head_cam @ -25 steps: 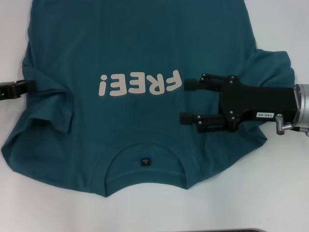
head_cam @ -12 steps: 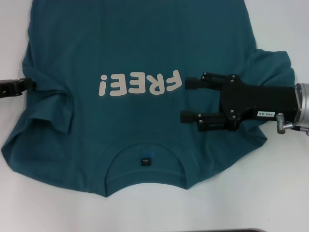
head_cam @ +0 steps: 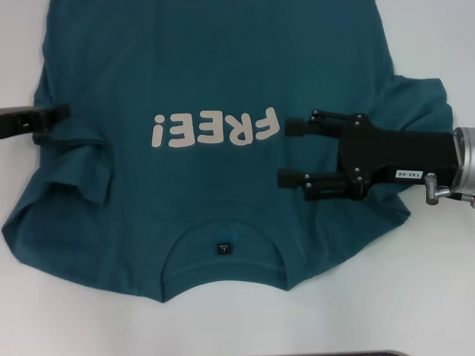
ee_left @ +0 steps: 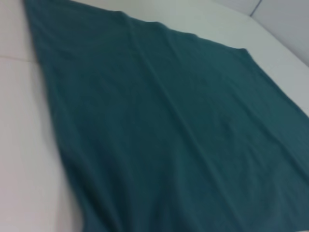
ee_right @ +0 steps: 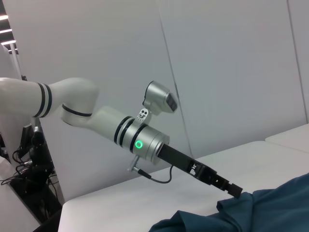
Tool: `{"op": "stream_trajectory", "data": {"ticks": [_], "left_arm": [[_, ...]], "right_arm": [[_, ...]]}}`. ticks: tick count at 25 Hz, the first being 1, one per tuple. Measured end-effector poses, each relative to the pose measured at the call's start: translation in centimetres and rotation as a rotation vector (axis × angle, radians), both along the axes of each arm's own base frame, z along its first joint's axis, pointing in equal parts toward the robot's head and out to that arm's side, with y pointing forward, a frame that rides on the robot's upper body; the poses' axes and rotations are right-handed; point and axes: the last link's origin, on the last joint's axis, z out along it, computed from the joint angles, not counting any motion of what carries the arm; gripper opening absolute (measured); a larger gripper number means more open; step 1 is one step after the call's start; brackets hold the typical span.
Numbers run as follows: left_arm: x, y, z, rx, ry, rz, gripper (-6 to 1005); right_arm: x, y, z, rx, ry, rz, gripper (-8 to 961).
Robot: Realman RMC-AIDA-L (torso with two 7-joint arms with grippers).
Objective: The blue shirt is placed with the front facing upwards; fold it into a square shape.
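Ideally the left claw, whose grip I cannot tell, bites the blue shirt sleeve fully on the tabletop, while the spread right claw hovers over its chest.

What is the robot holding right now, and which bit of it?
The right hand is open above the blue shirt beside the FREE! print, holding nothing. The left hand sits at the shirt's edge; a grip cannot be told.

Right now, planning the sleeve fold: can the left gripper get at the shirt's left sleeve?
Probably yes. The left gripper sits at the blue shirt's edge just beyond the bunched left sleeve, with nothing between.
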Motion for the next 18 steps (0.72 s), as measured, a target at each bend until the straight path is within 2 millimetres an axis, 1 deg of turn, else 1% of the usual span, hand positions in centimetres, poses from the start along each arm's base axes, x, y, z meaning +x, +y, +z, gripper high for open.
{"op": "stream_trajectory", "data": {"ticks": [2,6,9,14,18], "left_arm": [[0.5,0.3,-0.2,-0.005,-0.004,-0.013,7],[0.7,0.4,-0.1,-0.006,-0.009,-0.021,8],[0.4,-0.1,0.3,-0.014,-0.022,-0.013,8],[-0.1,-1.1,1.2,-0.038,-0.048,0.018,62],[-0.7,-1.6,1.8,-0.028,-0.048,0.046,208]], "right_arm": [[0.0,0.0,0.0,0.000,0.000,0.000,897],[0.0,0.0,0.0,0.001,0.000,0.000,897],[0.0,0.0,0.0,0.001,0.000,0.000,897],[0.0,0.0,0.0,0.002,0.000,-0.001,897],[0.0,0.0,0.0,0.003,0.000,-0.002,897]]}}
